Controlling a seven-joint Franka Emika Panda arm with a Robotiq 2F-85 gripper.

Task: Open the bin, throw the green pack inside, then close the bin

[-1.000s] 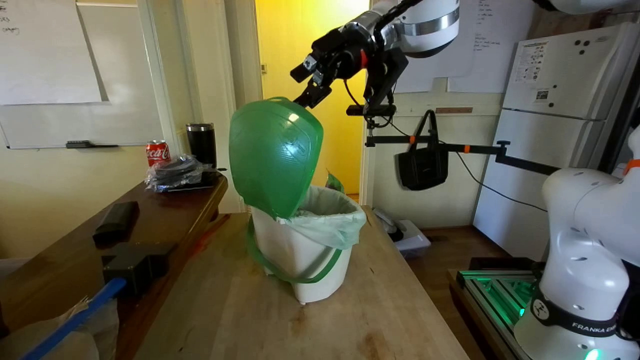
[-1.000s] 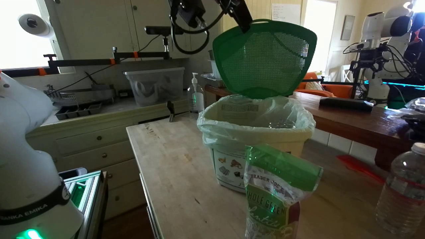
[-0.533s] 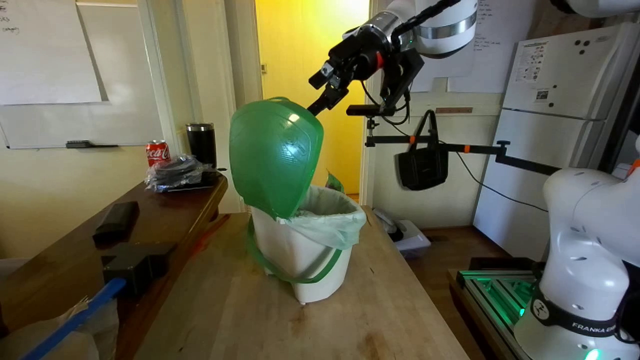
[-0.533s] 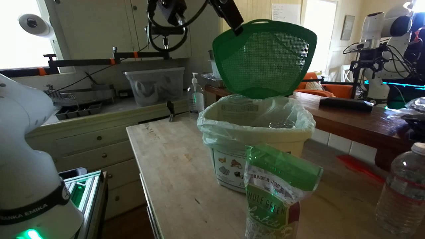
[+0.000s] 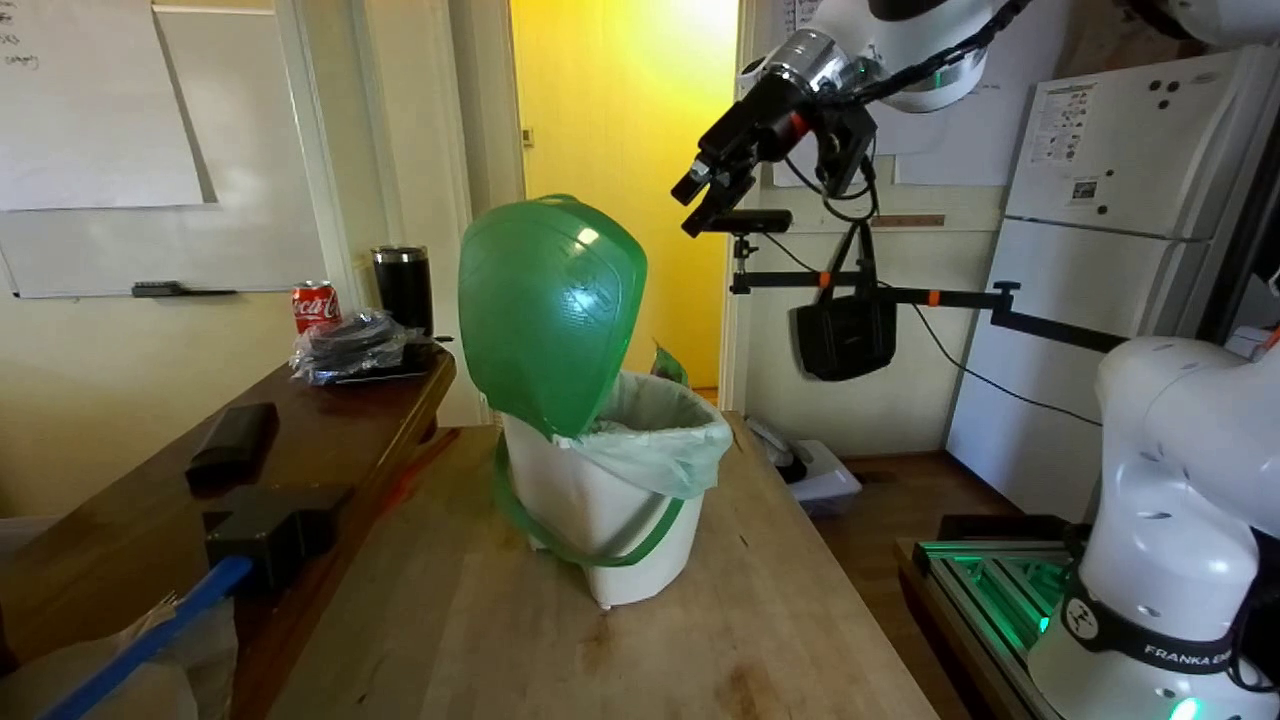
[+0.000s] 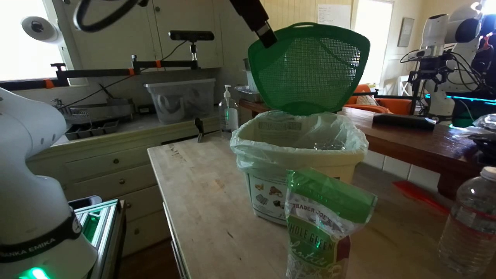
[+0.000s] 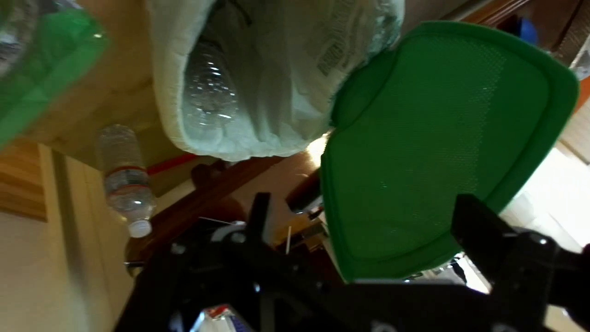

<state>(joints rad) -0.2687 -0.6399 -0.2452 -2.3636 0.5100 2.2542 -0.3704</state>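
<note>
- drawn back since a second ago: the gripper (image 5: pixel 688 209), whose tip showed right at the edge of the lid (image 5: pixel 552 312) and now has a clear gap beside it in an exterior view; bin and lid have stayed put.
- the bin (image 5: pixel 605 505) stands upright on the pale table (image 5: pixel 620 660), its lid raised and leaning back.
- its liner (image 5: pixel 660 455) is folded over the rim, and some clear plastic (image 7: pixel 209 87) lies inside.
- a green handle (image 5: pixel 610 561) hangs down the bin's side.
- the green pack (image 6: pixel 325 217) is outside the bin and near it, upright, its bottom cut off by the picture's edge.
- the fingers (image 7: pixel 479 226) of the gripper stand wide apart; in the wrist view the lid shows between and beyond them.
- a water bottle (image 6: pixel 472 224) stands upright, apart from the pack; a red strip (image 6: pixel 420 195), too unclear to name, lies on the pale table beside the bin.
- farther out, a dark table (image 5: pixel 345 425) holds a can (image 5: pixel 316 305), a black cup (image 5: pixel 403 290) and a plastic-wrapped bundle (image 5: pixel 350 347).
- a black bag (image 5: pixel 848 335) hangs beyond, near a fridge (image 5: pixel 1130 270).
</note>
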